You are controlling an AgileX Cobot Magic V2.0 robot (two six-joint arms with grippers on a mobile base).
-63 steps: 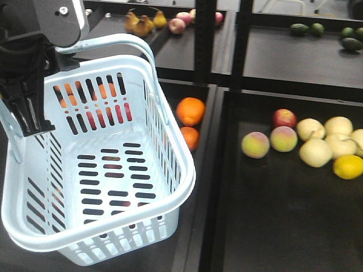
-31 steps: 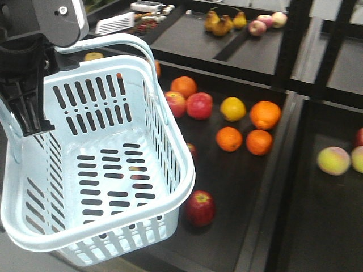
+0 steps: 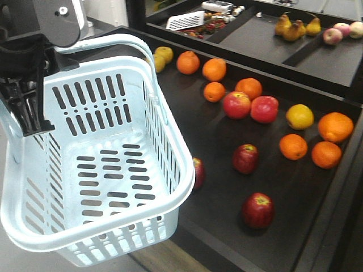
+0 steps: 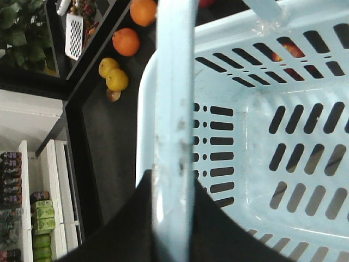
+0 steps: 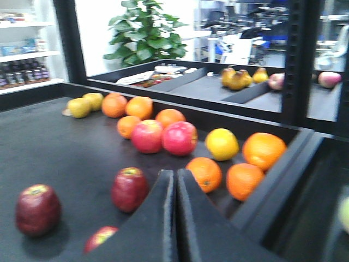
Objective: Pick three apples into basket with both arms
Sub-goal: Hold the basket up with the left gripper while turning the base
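The basket (image 3: 184, 170) is judged to be empty, so the first pick is taken to be the step in hand. It is held at the shelf's front left corner by its handle (image 3: 116, 39), which is clamped in the left tool (image 4: 172, 184). In the left wrist view the pale blue bar is seen running straight between the black fingers. The three dark apples all lie on the shelf (image 3: 187, 113), towards its front edge. One (image 3: 245, 158) is near the middle, one (image 3: 258, 209) is closest to the front edge, and one (image 3: 198, 173) is just beside the basket's side wall and partly hidden by it. For the pick to be done well, the right tool (image 5: 174, 174) should be opened wide before any descent. The apple should be taken across its widest part, since a round fruit is likely to roll if it is nudged by one finger first. The brighter apples (image 3: 236, 105) and the oranges (image 3: 293, 146) further back should be left alone. The basket is best kept level and close by, so that the fruit can be lowered in, not dropped. The right tool is held low over the shelf and aimed towards the back edge, its jaws closed to a thin slit with nothing between them. The left arm (image 3: 57, 20) is seen above the basket's rear left corner, its wrist hanging down to the handle.
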